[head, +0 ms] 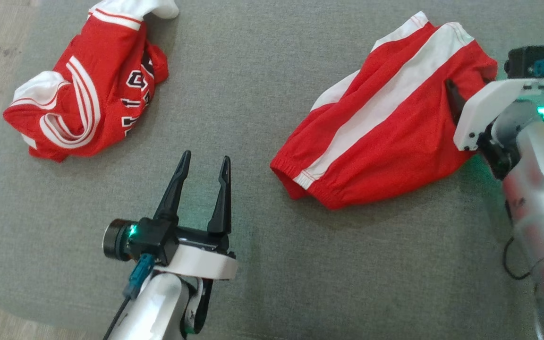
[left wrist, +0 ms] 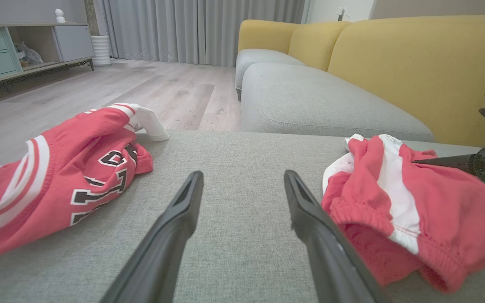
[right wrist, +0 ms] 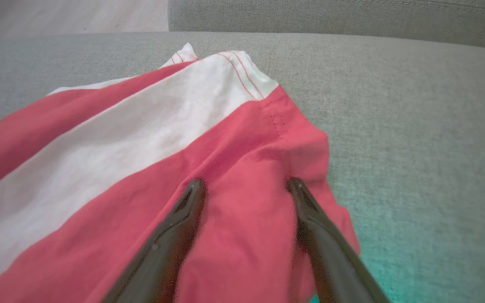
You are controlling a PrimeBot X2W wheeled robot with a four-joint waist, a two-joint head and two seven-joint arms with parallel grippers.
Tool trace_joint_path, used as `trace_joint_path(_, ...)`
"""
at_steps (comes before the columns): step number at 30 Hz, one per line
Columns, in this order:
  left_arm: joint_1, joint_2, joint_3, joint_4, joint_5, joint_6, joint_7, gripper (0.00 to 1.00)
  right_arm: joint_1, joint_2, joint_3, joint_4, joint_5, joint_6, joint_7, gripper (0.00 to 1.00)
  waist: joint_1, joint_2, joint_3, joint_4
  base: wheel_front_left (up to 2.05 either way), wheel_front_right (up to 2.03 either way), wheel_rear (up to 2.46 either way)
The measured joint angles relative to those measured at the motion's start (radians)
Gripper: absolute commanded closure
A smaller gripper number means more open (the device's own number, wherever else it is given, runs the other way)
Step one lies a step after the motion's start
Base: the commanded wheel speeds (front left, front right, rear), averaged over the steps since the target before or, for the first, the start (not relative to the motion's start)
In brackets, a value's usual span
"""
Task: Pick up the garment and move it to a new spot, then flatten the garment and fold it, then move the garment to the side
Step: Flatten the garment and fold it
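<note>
Red shorts (head: 385, 127) with a broad white side stripe are lying mostly flat on the grey sofa cushion (head: 253, 71), sitting at about 2 o'clock in the head view. The elastic waistband is pointing to 7 o'clock and the leg hems to 1 o'clock. Right gripper (head: 452, 94) is sitting at 3 o'clock in that view, at the shorts' 3 o'clock edge, with one dark finger showing over the red cloth. In the right wrist view its jaws are standing wide apart, with both fingertips (right wrist: 196, 189) lying on the red fabric near the hem corner; cloth is spreading flat between them and nothing is being pinched. Left gripper (head: 206, 156) is hovering at 7 o'clock in the head view, fingers pointing to 12 o'clock over bare cushion, jaws spread fully and holding nothing. It is sitting between the two garments, well apart from both. Red jersey (head: 88, 99) with white-and-red striped trim and black-and-white lettering is lying crumpled at 10 o'clock, a white part reaching the cushion's far edge. In the left wrist view the jersey is showing at 9 o'clock and the shorts at 4 o'clock, waistband opening facing the camera, with the right gripper's finger reaching in over them from 3 o'clock. Behind, a yellow sofa backrest (left wrist: 415, 63) is standing at 1 o'clock, wood floor (left wrist: 141, 88) is showing at 11 o'clock, a cabinet (left wrist: 15, 50) at 10 o'clock, and grey curtains (left wrist: 183, 29) are hanging at 12 o'clock.
</note>
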Motion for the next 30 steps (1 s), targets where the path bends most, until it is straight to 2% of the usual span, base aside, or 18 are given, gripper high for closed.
trace_joint_path(8,-0.008,-0.013,0.01,0.0,0.011,-0.013,0.0,0.0,-0.055,-0.04,0.112,0.056,0.037,0.0,0.023,0.0,-0.0001,0.0,0.011,0.014,0.0,0.0,0.0)
trace_joint_path(9,-0.01,-0.015,0.013,0.001,0.011,-0.016,0.0,0.0,-0.058,-0.041,0.126,0.06,0.048,0.0,0.03,0.11,-0.0001,0.0,0.012,0.015,0.0,0.0,0.0)
trace_joint_path(10,-0.012,-0.016,0.016,0.001,0.012,-0.016,0.0,0.0,-0.061,-0.042,0.134,0.063,0.061,0.0,0.036,0.58,-0.0001,0.0,0.013,0.015,0.0,0.0,0.0)
trace_joint_path(11,-0.015,-0.018,0.019,0.001,0.017,-0.017,0.0,0.0,-0.067,-0.044,0.142,0.066,0.077,0.0,0.044,1.0,-0.0001,0.0,0.014,0.015,0.0,0.0,0.0)
trace_joint_path(17,-0.017,-0.025,0.035,0.003,0.027,-0.018,0.0,0.0,-0.069,-0.052,0.204,0.054,0.194,0.0,0.05,1.0,0.0,0.0,0.008,-0.005,0.0,0.0,0.0)
trace_joint_path(22,-0.016,-0.029,0.048,0.008,0.033,-0.026,0.0,0.0,-0.025,-0.082,0.215,0.051,0.259,0.0,-0.005,1.0,0.0,0.0,-0.018,-0.029,0.0,0.0,0.0)
trace_joint_path(30,0.013,-0.03,0.071,0.011,0.044,-0.034,0.0,0.0,0.025,-0.129,0.122,0.079,0.316,0.0,-0.122,1.0,-0.0001,0.0,-0.073,-0.097,0.0,0.0,0.0)
